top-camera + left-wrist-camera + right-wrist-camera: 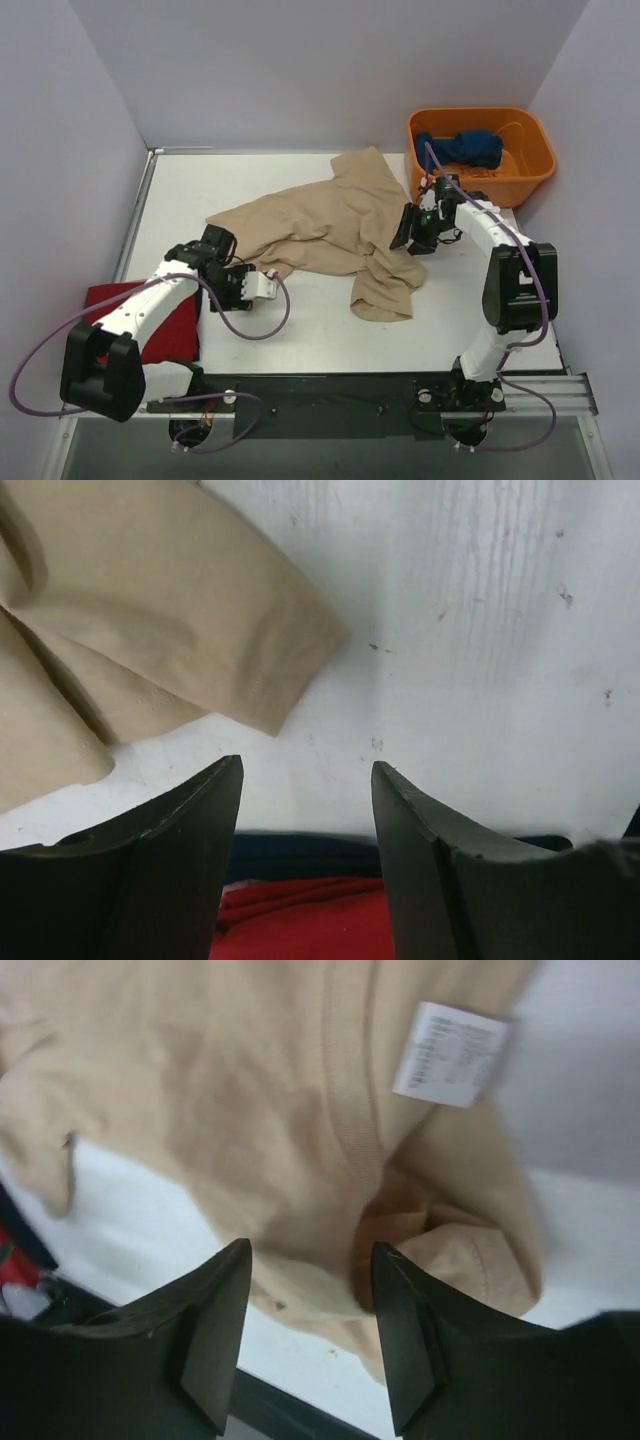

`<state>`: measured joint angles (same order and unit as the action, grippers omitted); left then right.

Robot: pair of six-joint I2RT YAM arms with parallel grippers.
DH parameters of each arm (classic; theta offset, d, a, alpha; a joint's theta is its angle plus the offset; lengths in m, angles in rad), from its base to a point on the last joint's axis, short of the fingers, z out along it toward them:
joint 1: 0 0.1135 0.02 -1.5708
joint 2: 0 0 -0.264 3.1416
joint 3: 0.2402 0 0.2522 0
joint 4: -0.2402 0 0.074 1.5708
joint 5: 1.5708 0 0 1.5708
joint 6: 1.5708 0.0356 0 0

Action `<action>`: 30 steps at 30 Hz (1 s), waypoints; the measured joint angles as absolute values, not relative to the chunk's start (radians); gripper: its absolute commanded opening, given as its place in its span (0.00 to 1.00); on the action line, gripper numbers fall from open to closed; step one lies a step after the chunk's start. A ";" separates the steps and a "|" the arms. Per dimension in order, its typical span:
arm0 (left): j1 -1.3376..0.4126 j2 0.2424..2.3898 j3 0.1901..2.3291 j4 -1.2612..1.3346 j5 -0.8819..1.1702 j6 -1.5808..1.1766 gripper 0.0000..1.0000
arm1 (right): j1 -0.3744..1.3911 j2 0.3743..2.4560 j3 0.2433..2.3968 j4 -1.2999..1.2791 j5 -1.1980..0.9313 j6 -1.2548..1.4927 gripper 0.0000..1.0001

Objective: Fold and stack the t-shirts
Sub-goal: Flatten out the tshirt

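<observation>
Currently | tan t-shirt point(330, 225) just beside left gripper point(270, 287) | under right gripper point(405, 232)

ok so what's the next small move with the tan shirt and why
Probably ease the left gripper forward and close on the tan t-shirt edge just ahead of it. It and the right gripper are open and empty, and the shirt lies crumpled, so it likely needs pulling flat before folding.
</observation>
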<state>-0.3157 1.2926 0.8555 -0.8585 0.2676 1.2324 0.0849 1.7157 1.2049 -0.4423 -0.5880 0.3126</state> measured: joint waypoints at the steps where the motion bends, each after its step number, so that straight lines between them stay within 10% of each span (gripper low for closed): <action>1: -0.322 1.271 0.835 -0.885 0.268 1.246 0.65 | 0.081 1.734 1.209 -0.451 -0.549 0.314 0.56; 11: -0.317 1.253 0.921 -0.907 0.305 1.018 0.46 | 0.057 1.523 1.171 -0.544 -0.199 0.311 0.55; 23: -0.292 1.468 0.951 -0.803 0.237 0.425 0.50 | 0.161 1.415 0.804 -0.494 -0.236 0.456 0.58; 30: -0.291 1.565 0.880 -0.729 0.152 0.406 0.41 | 0.210 1.491 0.743 -0.395 -0.259 0.503 0.21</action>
